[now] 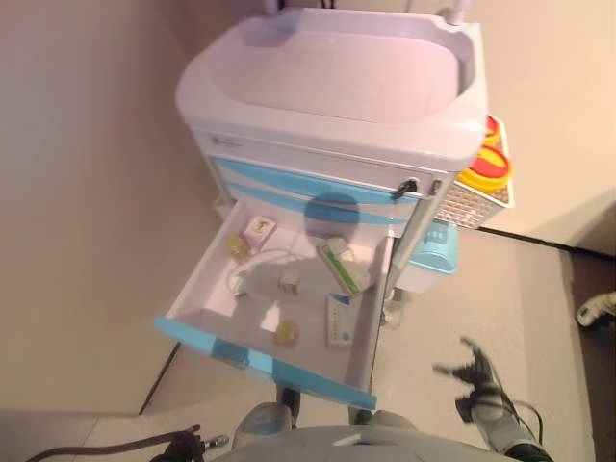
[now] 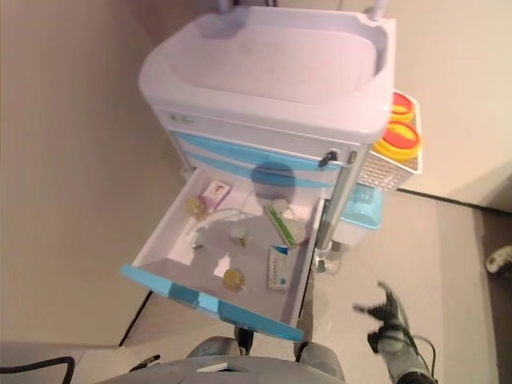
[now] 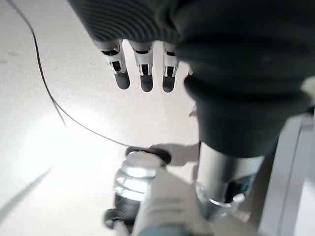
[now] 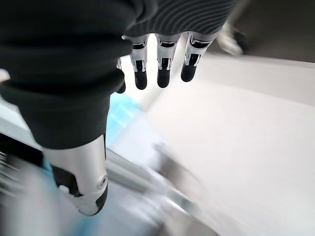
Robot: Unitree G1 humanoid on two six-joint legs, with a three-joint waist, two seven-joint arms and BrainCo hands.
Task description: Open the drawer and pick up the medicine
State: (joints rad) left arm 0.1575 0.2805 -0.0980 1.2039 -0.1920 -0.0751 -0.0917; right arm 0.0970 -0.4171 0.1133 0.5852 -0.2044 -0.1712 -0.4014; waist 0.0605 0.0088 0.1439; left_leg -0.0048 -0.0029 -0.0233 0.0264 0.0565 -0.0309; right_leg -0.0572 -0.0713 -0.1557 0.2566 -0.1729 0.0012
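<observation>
The cart's lower drawer [image 1: 207, 310] stands pulled out, its blue front [image 1: 262, 362] nearest me. Inside lie medicines: a pink and white box [image 1: 258, 231], a green and white box [image 1: 344, 267], a flat white pack [image 1: 337, 320], a small bottle [image 1: 289, 281] and two yellow vials [image 1: 237, 248] [image 1: 286, 333]. My right hand [image 1: 478, 381] is open with fingers spread, empty, over the floor to the right of the drawer. My left hand [image 3: 142, 64] shows at the bottom left edge and in its wrist view, fingers straight, empty, above the floor.
The white and blue cart [image 1: 337, 72] has two shut drawers above the open one. Yellow and red containers [image 1: 489, 164] and a blue bin [image 1: 438, 248] hang on its right side. A wall runs along the left. A shoe [image 1: 597, 308] shows at far right.
</observation>
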